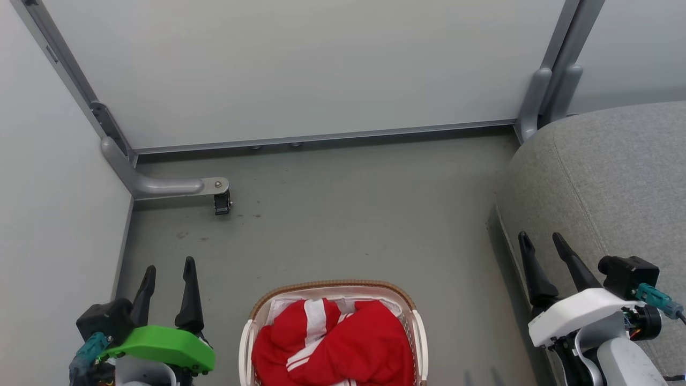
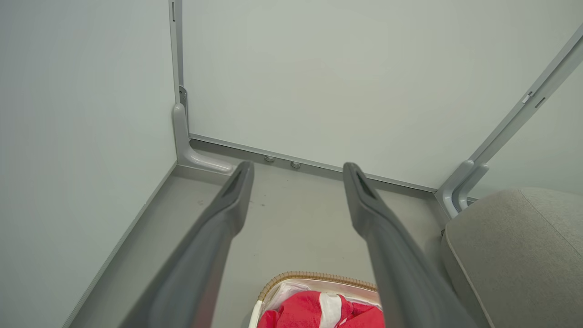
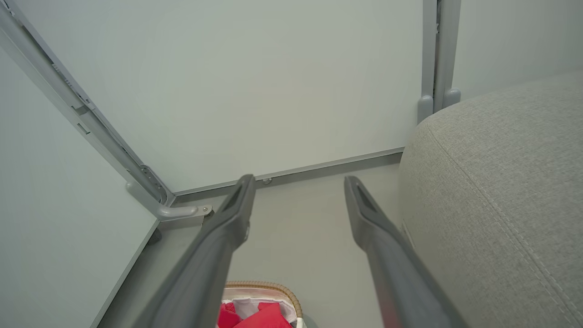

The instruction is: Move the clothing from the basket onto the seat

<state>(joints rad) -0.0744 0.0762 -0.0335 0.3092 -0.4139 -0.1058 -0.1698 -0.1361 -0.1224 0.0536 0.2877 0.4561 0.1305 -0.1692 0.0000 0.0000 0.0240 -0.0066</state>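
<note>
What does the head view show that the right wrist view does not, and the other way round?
Extra in the head view: the left hand with its green cover, open, and white stripes on the bright red fabric clothing. Extra in the right wrist view: the grooved inner faces of the open right hand's dark fingers. Shared: the oval cream-white plastic basket with a brown woven rim holding that clothing, the large grey fabric seat, the grey floor, the pale wall panels.

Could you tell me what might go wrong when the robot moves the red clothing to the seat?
The clothing is bunched in one heap, so a pinch may lift only part or tip the basket. The seat stands apart on the right, so fabric could drop onto the floor between.
</note>
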